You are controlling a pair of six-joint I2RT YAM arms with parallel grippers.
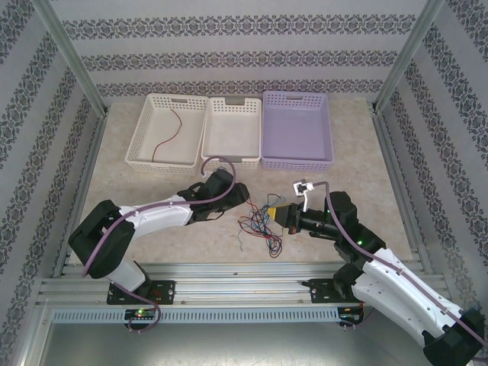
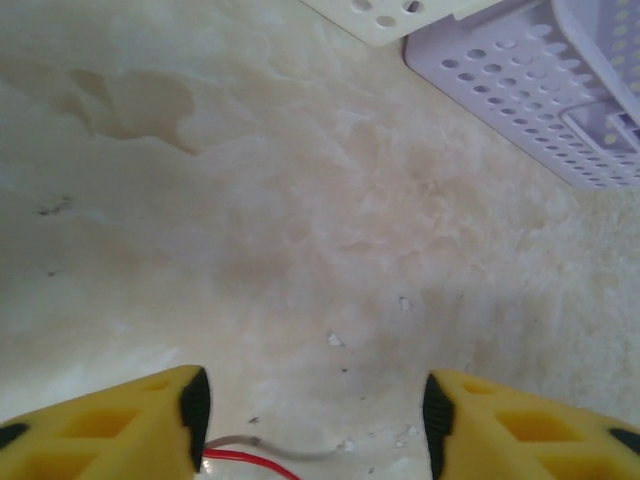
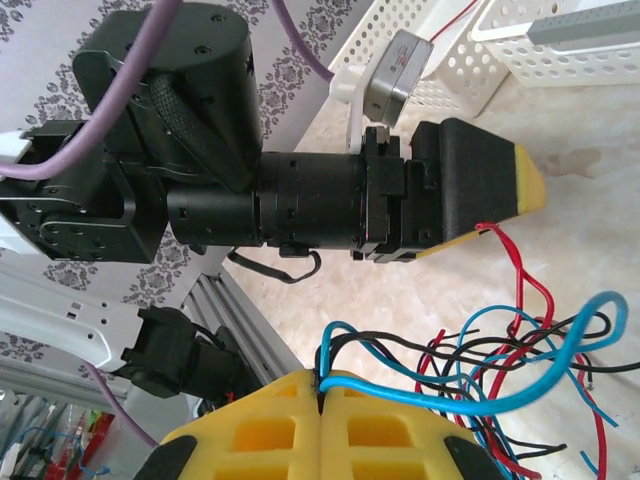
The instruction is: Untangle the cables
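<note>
The right jaws were pressed fully together, pinching a blue cable (image 3: 470,405) and a black cable (image 3: 400,342) at the seam between them. The left jaws stood partly apart with nothing gripped. The bare end of a red cable (image 2: 245,461) lay on the surface (image 2: 300,200) between the yellow fingers (image 2: 110,425), close by one pad.

Both pairs met at the tangle (image 1: 263,225), a loose knot of red, blue and black strands near the front, between the arms. The step looked like anchoring the bundle on the right while the left took one strand. Next, the left would need to close on that end and draw it slowly clear, probably toward the white basket (image 1: 191,130), where a second red cable (image 1: 169,136) lay.
</note>
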